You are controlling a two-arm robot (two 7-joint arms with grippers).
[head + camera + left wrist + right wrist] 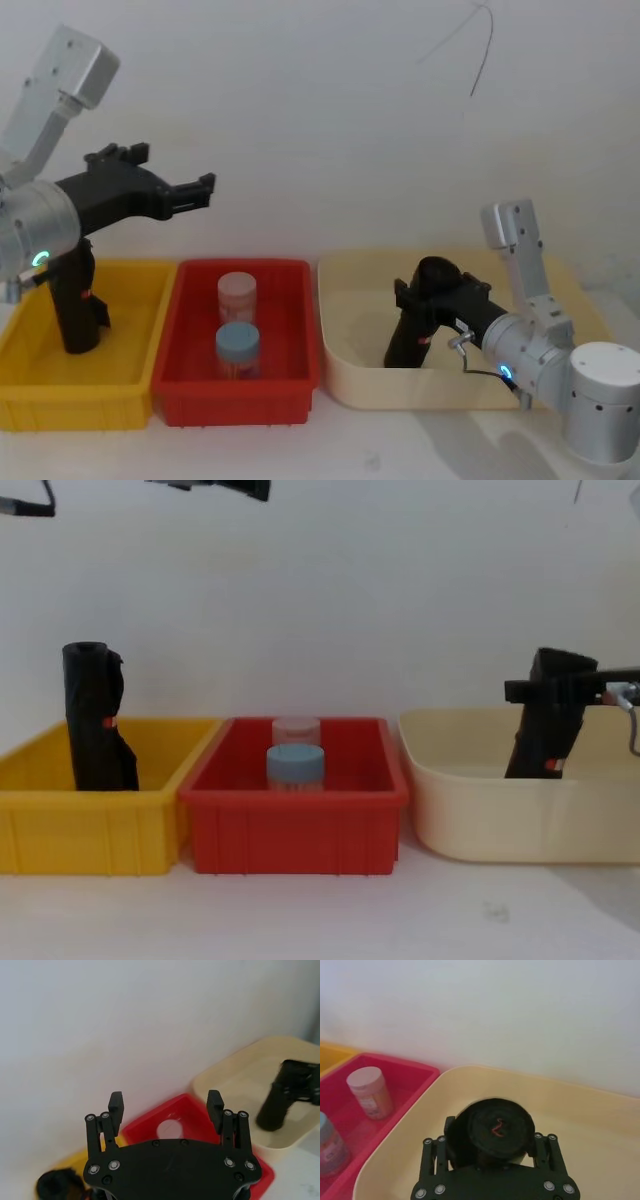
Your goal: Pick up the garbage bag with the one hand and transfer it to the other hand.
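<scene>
Right gripper [420, 292] clamps garbage bag [405, 347] — left gripper [165, 1103] spread.

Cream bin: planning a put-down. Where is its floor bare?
Bare floor lies between the bag and the cream bin's wall beside the red bin. Crowded where the right hand clamps the bag; two jars fill the red bin's middle.

It looked like a lab test bench: a yellow bin [25, 400], red bin [235, 398] and cream bin [400, 388] lined a white table [400, 445] against a bare wall [330, 100].
</scene>
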